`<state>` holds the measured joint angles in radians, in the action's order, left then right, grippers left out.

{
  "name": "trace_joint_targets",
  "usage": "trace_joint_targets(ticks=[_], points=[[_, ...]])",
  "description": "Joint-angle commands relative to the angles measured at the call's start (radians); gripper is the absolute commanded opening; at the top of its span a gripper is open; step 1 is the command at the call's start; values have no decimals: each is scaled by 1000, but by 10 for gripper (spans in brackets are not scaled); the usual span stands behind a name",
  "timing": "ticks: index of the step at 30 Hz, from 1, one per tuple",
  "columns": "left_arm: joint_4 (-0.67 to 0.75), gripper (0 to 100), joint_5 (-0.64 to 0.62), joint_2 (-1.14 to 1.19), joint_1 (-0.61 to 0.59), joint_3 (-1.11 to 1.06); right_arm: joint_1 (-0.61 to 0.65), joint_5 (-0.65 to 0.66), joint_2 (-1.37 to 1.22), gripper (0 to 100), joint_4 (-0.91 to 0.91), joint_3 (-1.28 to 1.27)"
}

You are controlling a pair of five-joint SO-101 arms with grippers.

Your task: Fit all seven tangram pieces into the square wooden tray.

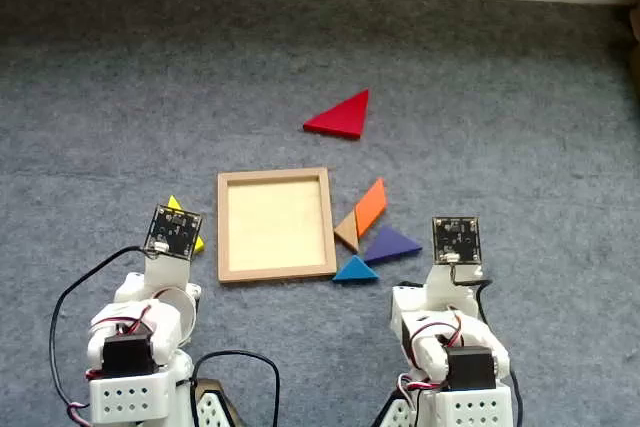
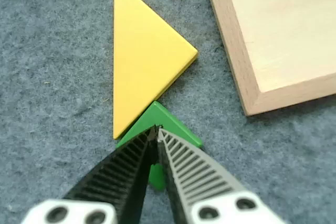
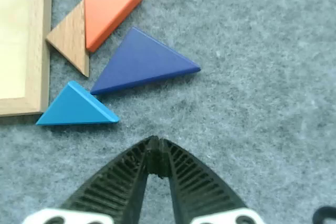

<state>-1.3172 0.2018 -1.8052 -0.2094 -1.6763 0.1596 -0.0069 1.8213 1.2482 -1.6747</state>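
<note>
Wooden tray [image 1: 277,272] on grey carpet [image 1: 520,127], between arms. Left gripper [image 2: 156,129] pinched closed, holding nothing, tips over green piece [image 2: 170,124]. Yellow triangle [image 2: 142,56] touches green piece, near tray rim. Right gripper [image 3: 156,153] closed on nothing over bare carpet, near light blue triangle [image 3: 73,108]. Dark blue triangle [image 3: 139,61], wood triangle [image 3: 71,38] and orange parallelogram [image 3: 113,6] crowd tray's other rim. Red triangle [image 1: 340,117] well apart beyond far rim, open carpet around.

Yellow triangle [image 1: 176,204] mostly hidden behind the left arm's camera board [image 1: 176,231]. Green piece [image 2: 157,121] partly covered by left gripper [image 2: 156,132]. Tray [image 2: 234,40] cut off at the edge in both wrist views. Orange piece [image 3: 113,3] clipped by the frame edge.
</note>
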Motion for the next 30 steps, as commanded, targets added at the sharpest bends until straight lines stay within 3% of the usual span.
trace_joint_targets(ticks=[1,30], points=[[-5,23,-6,-10,-18,-19,-16,9,16,5,4,-124],[-5,23,-6,-10,-18,-19,-16,9,16,5,4,-124]])
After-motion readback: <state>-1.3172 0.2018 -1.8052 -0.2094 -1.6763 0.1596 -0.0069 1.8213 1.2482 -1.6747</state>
